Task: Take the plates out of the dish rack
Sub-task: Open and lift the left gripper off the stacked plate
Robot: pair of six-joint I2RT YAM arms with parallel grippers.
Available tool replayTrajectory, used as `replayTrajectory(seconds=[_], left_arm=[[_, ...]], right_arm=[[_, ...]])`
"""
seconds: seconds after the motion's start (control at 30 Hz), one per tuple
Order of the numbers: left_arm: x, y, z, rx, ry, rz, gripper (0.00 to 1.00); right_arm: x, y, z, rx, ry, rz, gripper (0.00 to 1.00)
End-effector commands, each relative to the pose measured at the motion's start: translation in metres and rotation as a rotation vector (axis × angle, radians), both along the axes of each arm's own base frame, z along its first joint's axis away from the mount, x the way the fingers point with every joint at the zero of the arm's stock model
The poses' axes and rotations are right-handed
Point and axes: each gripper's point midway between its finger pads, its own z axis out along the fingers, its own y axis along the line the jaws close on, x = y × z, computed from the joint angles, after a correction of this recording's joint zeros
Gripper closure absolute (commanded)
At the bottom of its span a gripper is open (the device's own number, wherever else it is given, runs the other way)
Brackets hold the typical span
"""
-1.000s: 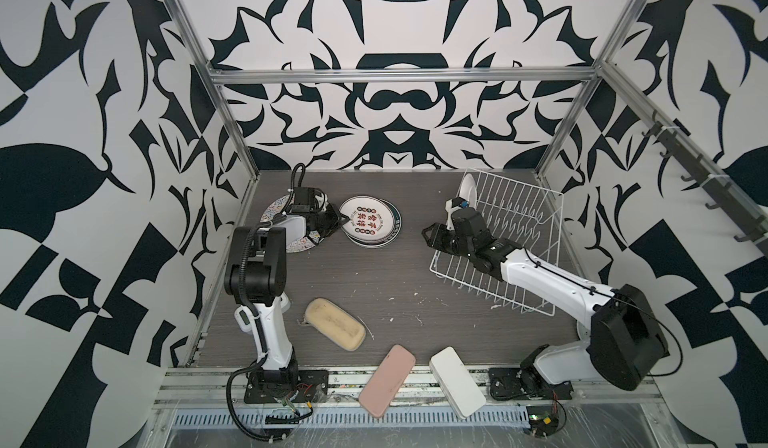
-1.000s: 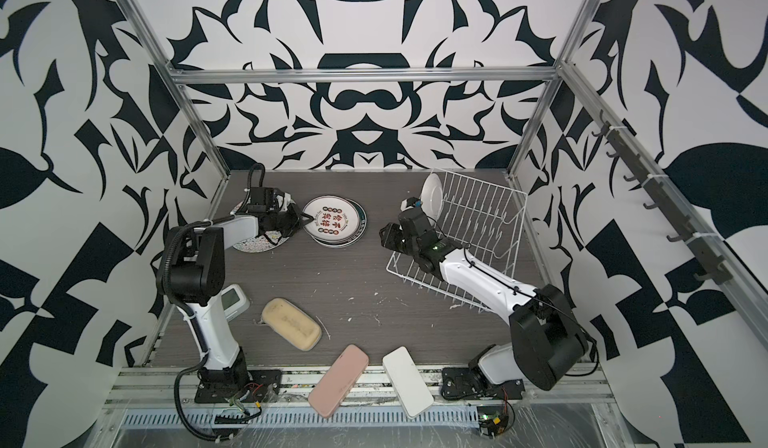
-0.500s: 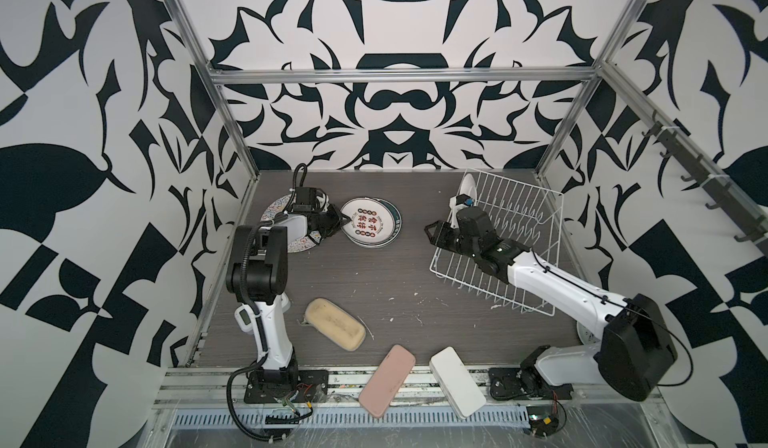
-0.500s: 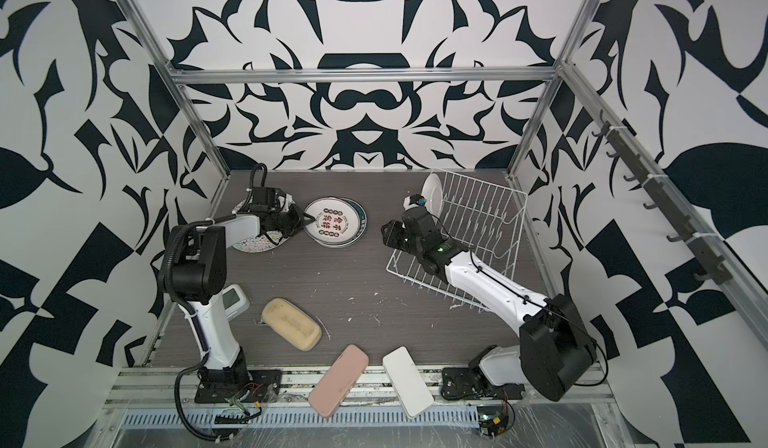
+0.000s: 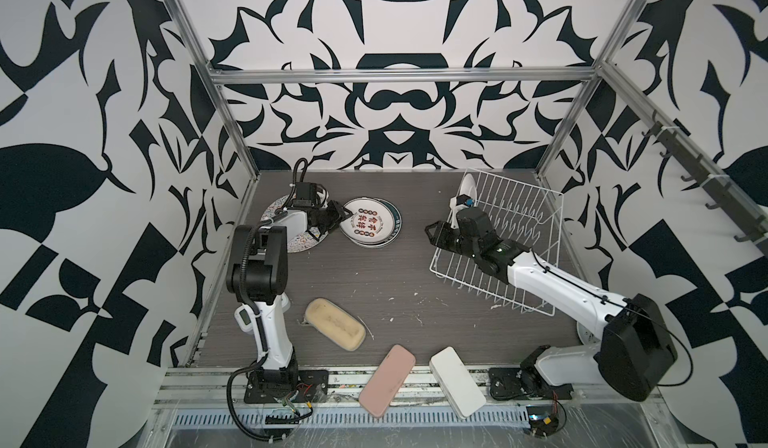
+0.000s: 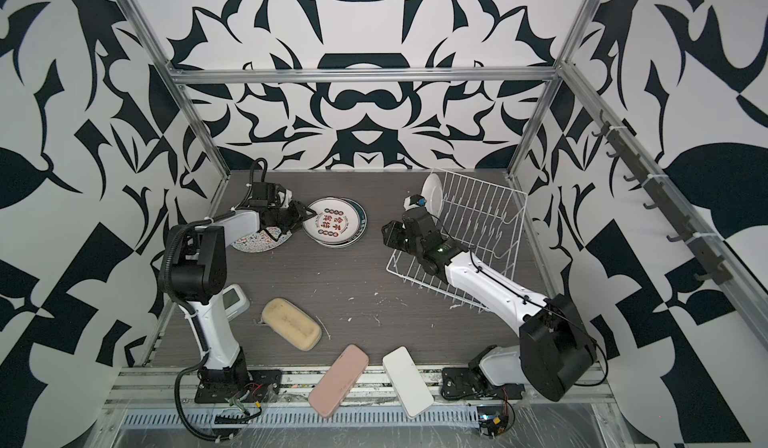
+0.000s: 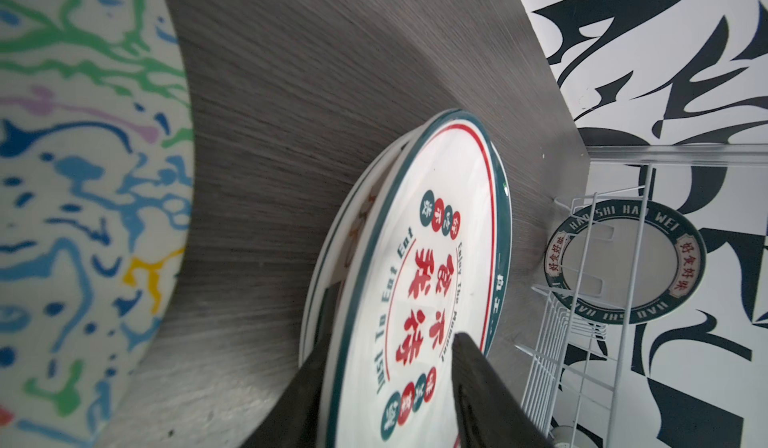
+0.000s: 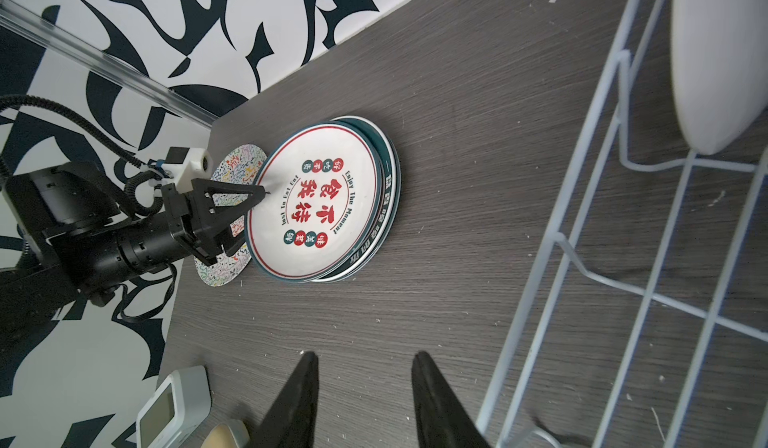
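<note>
Rack plate: one plate stands on edge at the back-left corner of the dish rack. Its white back shows in both top views, and its dark lettered rim shows in the left wrist view.
Rack: it sits toward the back-right corner of the counter.
Unloaded plates: a stack lies flat near the counter's back edge, left of middle. Its top plate is face up with red characters. The squiggle plate lies flat just beside the stack, toward the back-left corner.
Handling: I judge these to be stiff glazed ceramic, weighty, slick, and quick to chip against wire or each other.
Hold: the rim is the only purchase. On the upright plate I would pinch the free upper edge, clear of the prongs, and lift straight out.
Left side: my left end effector has its jaws partway apart, astride the top plate's rim. One of its fingers is over the printed face and the other is below the edge. The gap looks wider than the rim, so I read it as not clamping. The plate rests on the stack.
Right side: my right end effector is partway open with nothing between the jaws. It hovers over bare counter just beside the rack's left side, near the upright plate but apart from it.
</note>
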Motion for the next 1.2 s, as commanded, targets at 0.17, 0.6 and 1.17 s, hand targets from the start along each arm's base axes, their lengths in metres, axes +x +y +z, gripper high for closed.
replayTrajectory(seconds=[0.17,0.6,1.17], left_arm=[[0.0,-0.002,0.003,0.098,0.001,-0.042,0.49],[0.001,-0.005,-0.004,0.174,0.036,-0.063,0.32],[0.0,-0.008,-0.001,0.209,0.029,-0.077,0.25]], right_arm=[[0.001,-0.007,0.013,-0.003,-0.046,-0.016,0.59],[-0.001,-0.014,0.013,-0.012,-0.053,-0.033,0.59],[-0.002,-0.018,0.01,-0.017,-0.048,-0.039,0.58]])
